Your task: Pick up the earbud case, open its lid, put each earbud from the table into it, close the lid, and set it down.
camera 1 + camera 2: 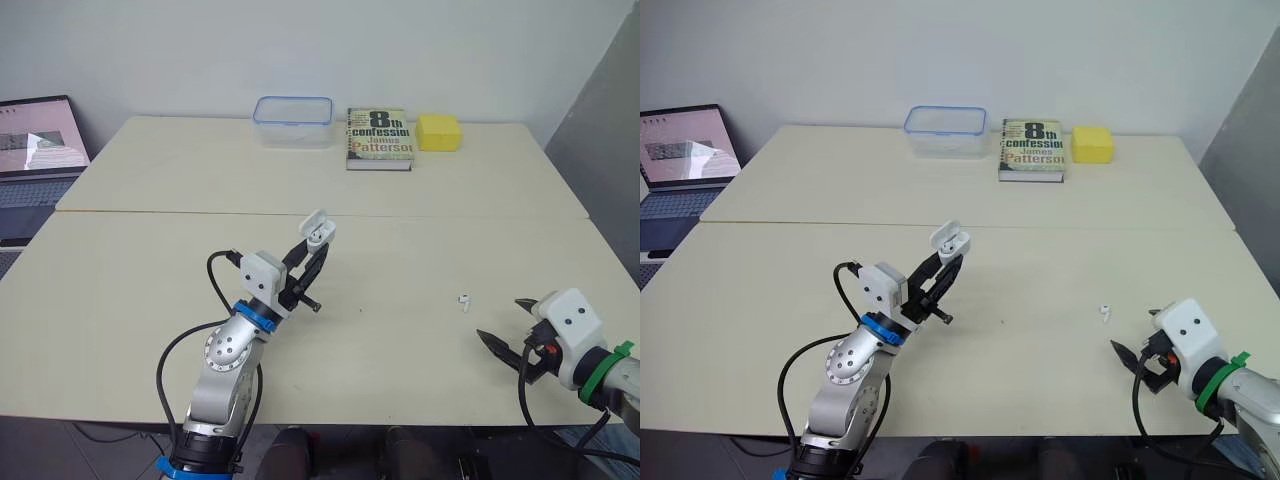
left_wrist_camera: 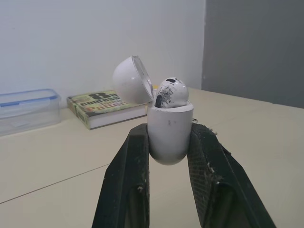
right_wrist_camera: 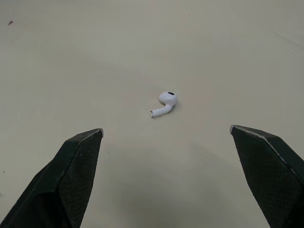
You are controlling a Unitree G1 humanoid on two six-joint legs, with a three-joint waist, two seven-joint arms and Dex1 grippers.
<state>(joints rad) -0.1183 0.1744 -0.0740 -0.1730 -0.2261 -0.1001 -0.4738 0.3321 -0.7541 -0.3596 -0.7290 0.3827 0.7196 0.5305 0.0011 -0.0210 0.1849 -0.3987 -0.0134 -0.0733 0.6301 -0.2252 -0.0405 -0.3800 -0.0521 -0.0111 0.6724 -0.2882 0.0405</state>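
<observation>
Left gripper (image 2: 169, 135) clamps the case (image 2: 171, 124), lid up, one bud (image 2: 171, 91) seated. Well right of the case, right gripper (image 3: 166, 130) gapes wide, empty, before the loose earbud (image 3: 165, 101).

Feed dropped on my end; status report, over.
Left gripper shut on earbud case, lid open, one earbud seated. Right gripper open, pointed at loose earbud on table. Nothing between them.

silver left arm (image 1: 225, 352), blue ring (image 1: 258, 318), black cables (image 1: 166, 365), white wrist housings (image 1: 263, 270), black jaws, green-banded right arm (image 1: 606, 372)
</observation>
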